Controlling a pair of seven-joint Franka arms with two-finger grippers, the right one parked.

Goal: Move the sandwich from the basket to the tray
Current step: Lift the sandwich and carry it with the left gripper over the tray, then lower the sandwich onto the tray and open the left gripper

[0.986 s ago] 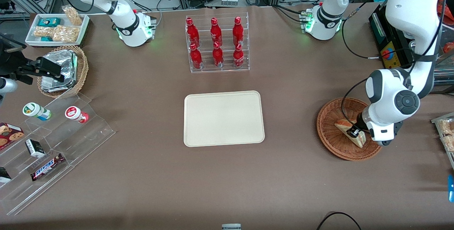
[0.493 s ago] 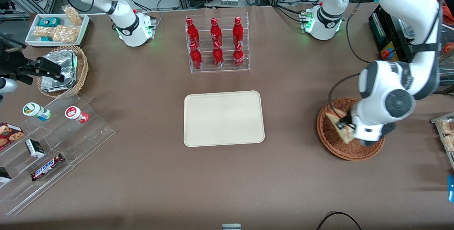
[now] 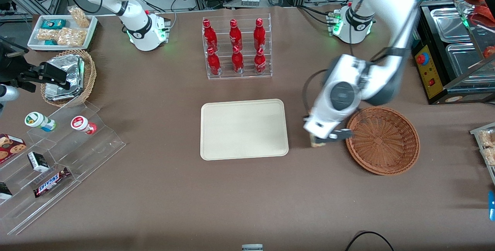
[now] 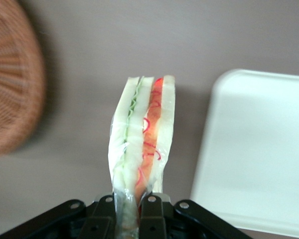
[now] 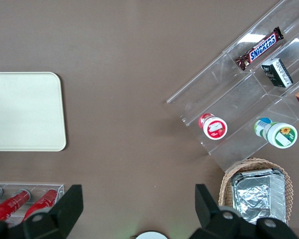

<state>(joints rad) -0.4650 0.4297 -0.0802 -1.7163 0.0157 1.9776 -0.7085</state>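
Gripping the sandwich (image 4: 142,144), the end effector (image 4: 128,209) hangs between basket (image 3: 383,140) and tray (image 3: 243,129).

The pincer (image 3: 318,142), apparently gripping the sandwich (image 3: 315,143), hangs between basket (image 3: 383,140) and tray (image 3: 244,129).

A: What does the working arm look like in the front view?
B: Glossy white rounded shells, with dark grey bands at the joints and a round grey cap on the wrist joint. A thin black cable loops from the forearm to the wrist. Its white base carries a black ring and a green light.

A: And the gripper (image 3: 323,139)?
B: In the front view it is a white block with a black part beneath. In the left wrist view the gripper (image 4: 128,211) is a matte black body with silver screw heads set in it, and two black fingers (image 4: 150,211) side by side.
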